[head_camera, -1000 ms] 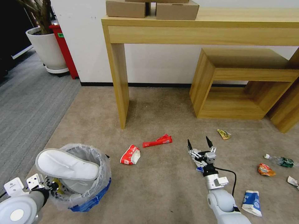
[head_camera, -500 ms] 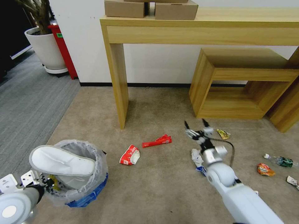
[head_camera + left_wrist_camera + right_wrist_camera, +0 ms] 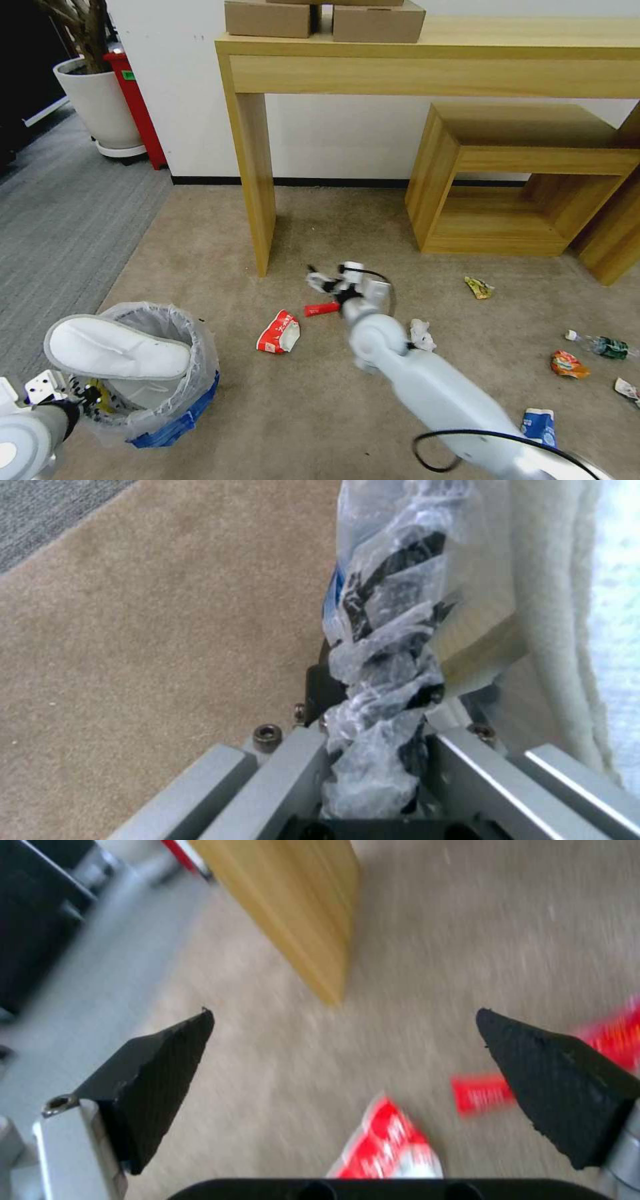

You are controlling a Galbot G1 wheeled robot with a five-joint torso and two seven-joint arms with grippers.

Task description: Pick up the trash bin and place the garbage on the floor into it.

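Red wrappers point(image 3: 279, 333) x2, 1 slipper point(image 3: 117, 348) in bin point(image 3: 175, 412)

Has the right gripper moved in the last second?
Yes. The right gripper has swung left across the carpet, toward the table leg, and is now above the long red wrapper.

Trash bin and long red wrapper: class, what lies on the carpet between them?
In the head view, a crumpled red-white wrapper lies between the trash bin and the long red wrapper; otherwise bare carpet.
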